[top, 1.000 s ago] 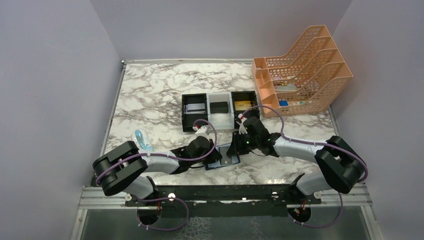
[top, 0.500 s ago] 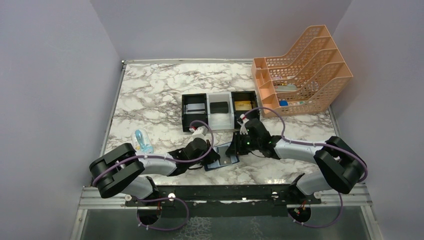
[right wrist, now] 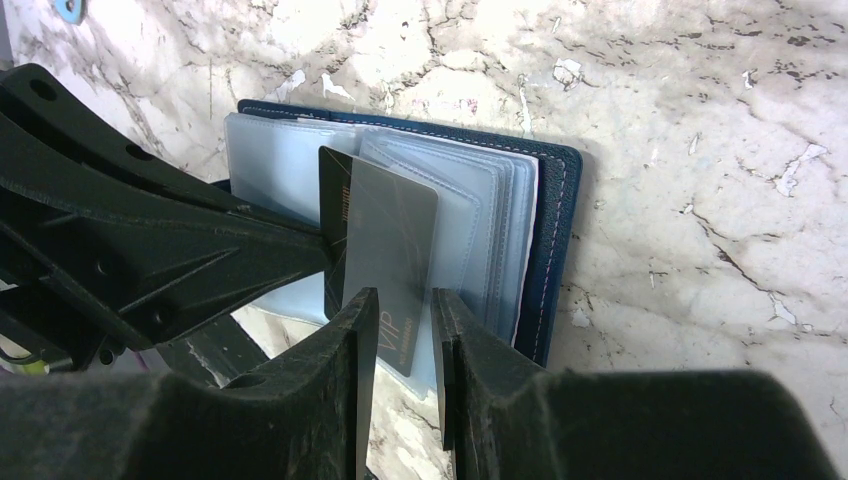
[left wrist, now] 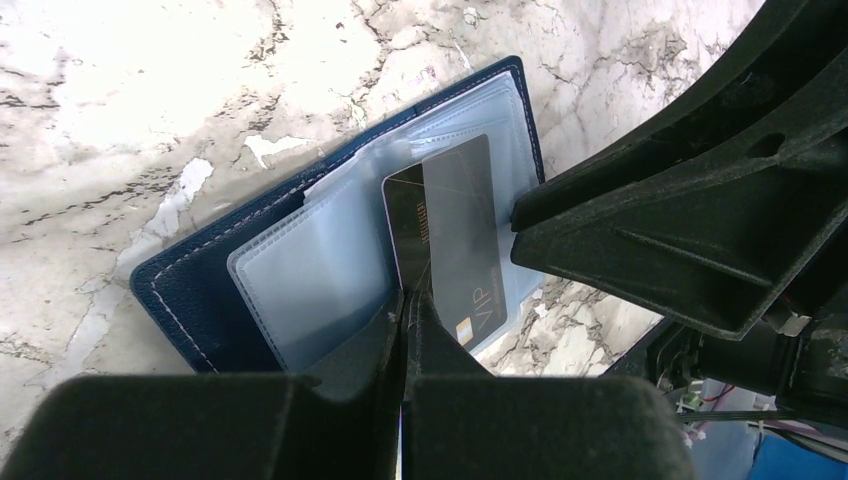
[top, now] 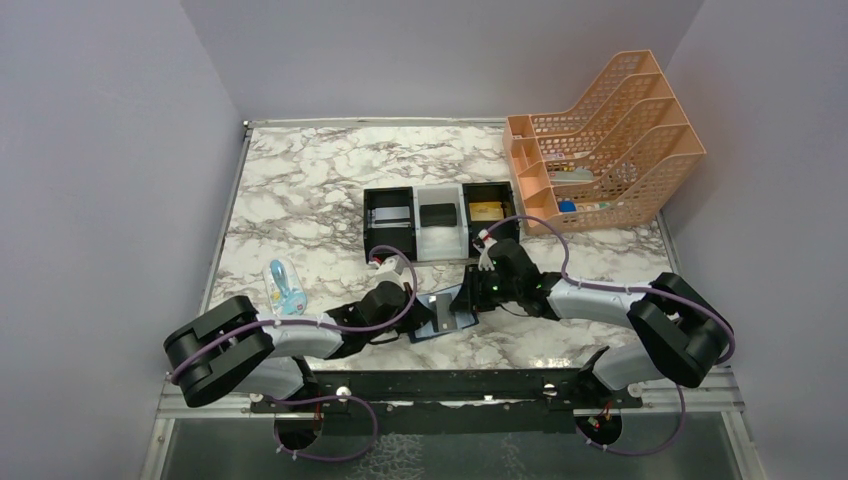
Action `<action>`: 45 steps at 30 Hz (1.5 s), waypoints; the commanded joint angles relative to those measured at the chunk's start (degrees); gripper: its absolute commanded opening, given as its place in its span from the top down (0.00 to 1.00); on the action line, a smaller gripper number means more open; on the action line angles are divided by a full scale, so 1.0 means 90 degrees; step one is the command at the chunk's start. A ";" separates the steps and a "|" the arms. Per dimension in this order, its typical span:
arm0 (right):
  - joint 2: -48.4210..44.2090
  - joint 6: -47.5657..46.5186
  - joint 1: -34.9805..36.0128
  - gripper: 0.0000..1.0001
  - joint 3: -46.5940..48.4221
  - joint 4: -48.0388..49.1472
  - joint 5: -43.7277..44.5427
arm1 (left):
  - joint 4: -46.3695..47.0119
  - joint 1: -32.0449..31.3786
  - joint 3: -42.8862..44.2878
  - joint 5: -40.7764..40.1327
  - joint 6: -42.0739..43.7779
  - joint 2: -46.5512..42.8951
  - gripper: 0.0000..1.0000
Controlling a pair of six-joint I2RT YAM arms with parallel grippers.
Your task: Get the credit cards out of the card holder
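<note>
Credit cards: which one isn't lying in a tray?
The black VIP card, poking out of its pocket in the open navy card holder. The gold card, plain black card and grey card each lie in the box trays farther back.

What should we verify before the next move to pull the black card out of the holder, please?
1. Card holder lies open, pockets facing up: ok.
2. Black card sticks out of its pocket: ok.
3. Left gripper is shut at the card's edge: ok. What it pinches, card or pocket: cannot tell.
4. Right gripper has a firm hold on the card: no. Its fingers stand slightly apart and the card shows between them.
5. Trays beyond the holder are free of both arms: ok.
</note>
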 commanded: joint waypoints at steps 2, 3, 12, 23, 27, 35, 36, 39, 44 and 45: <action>0.0227 -0.0211 0.0007 0.72 -0.0126 -0.0707 0.0583 | -0.0161 -0.0025 -0.0136 -0.0253 -0.0020 -0.0101 1.00; 0.0215 -0.0225 0.0002 0.72 -0.0109 -0.0724 0.0578 | -0.0164 -0.0025 -0.0133 -0.0252 -0.0020 -0.0100 1.00; -0.0146 -0.0644 0.0007 0.71 0.0395 -0.0996 0.0090 | -0.0159 -0.0023 -0.0025 -0.0180 0.0038 0.0000 1.00; 0.0219 -0.0803 0.0002 0.71 0.0585 -0.0551 -0.0865 | -0.0156 -0.0025 0.0053 -0.0188 0.0009 0.0166 1.00; 0.0705 -0.0766 0.0004 0.71 0.0545 -0.0650 -0.0529 | -0.0159 -0.0025 0.0054 -0.0174 0.0011 0.0165 0.96; 0.0782 -0.0465 0.0006 0.71 0.0057 -0.0432 -0.0005 | -0.0045 -0.0025 -0.0236 -0.0393 -0.0279 0.0173 0.75; 0.0826 -0.0437 0.0005 0.71 0.0016 -0.0392 -0.0003 | 0.0001 -0.0025 -0.0286 -0.0420 -0.0309 0.0170 0.72; 0.0967 -0.0387 0.0000 0.71 -0.0074 -0.0292 -0.0029 | 0.0122 -0.0024 -0.0339 -0.0397 -0.0321 0.0231 0.67; 0.1096 -0.0277 0.0007 0.71 -0.0223 -0.0115 -0.0118 | 0.0587 -0.0025 -0.0391 -0.0253 -0.0486 0.0481 0.68; 0.1093 -0.0269 0.0006 0.71 -0.0244 -0.0095 -0.0116 | 0.0752 -0.0025 -0.0448 -0.0220 -0.0545 0.0538 0.68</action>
